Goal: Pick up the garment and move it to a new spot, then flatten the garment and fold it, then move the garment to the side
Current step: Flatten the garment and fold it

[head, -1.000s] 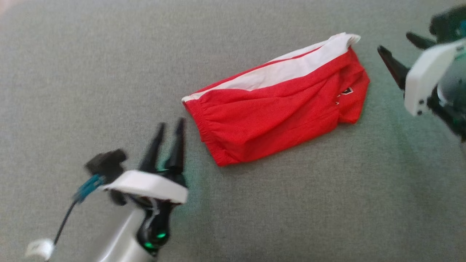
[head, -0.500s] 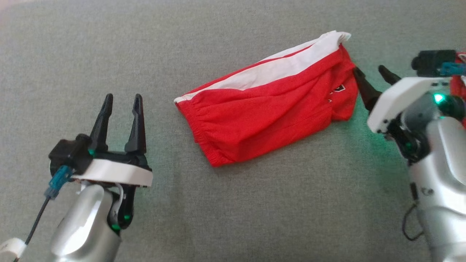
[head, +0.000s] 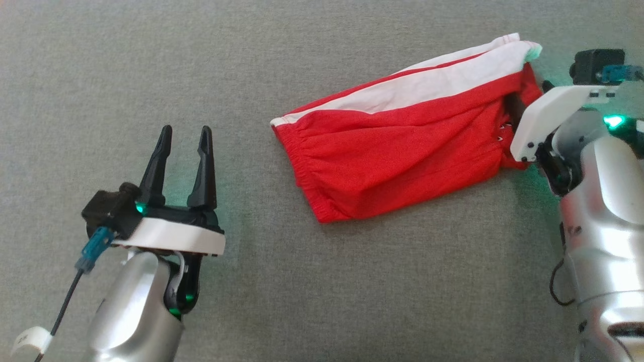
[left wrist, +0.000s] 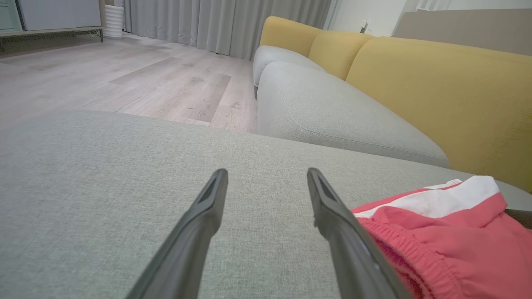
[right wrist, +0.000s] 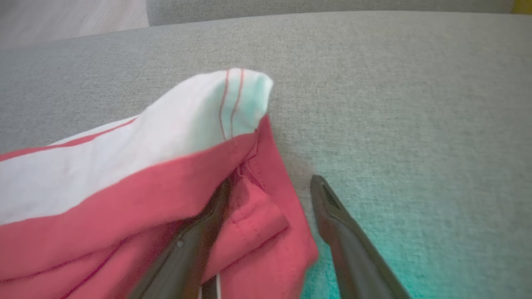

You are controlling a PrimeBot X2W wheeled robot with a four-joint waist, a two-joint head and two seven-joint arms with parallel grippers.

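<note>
Straddling garment (head: 402,151) hem: right claw (right wrist: 272,182) open, one finger under fabric, other on cushion (head: 352,281), likely to pinch | left claw (head: 183,133) open, empty, near waistband | garment short of cushion's far edge

A grey woven cushion (left wrist: 83,187) spreads beneath and ahead of the left pincer (left wrist: 267,172). Past the cushion's far edge, ahead and to the pincer's left, lies a pale wood-plank floor (left wrist: 124,79). Ahead and to its right stands a sofa with a grey seat (left wrist: 332,112) and mustard-yellow back cushions (left wrist: 436,95). Far ahead, grey curtains (left wrist: 216,20) hang to the floor, with a white ribbed object (left wrist: 113,20) beside them.
</note>
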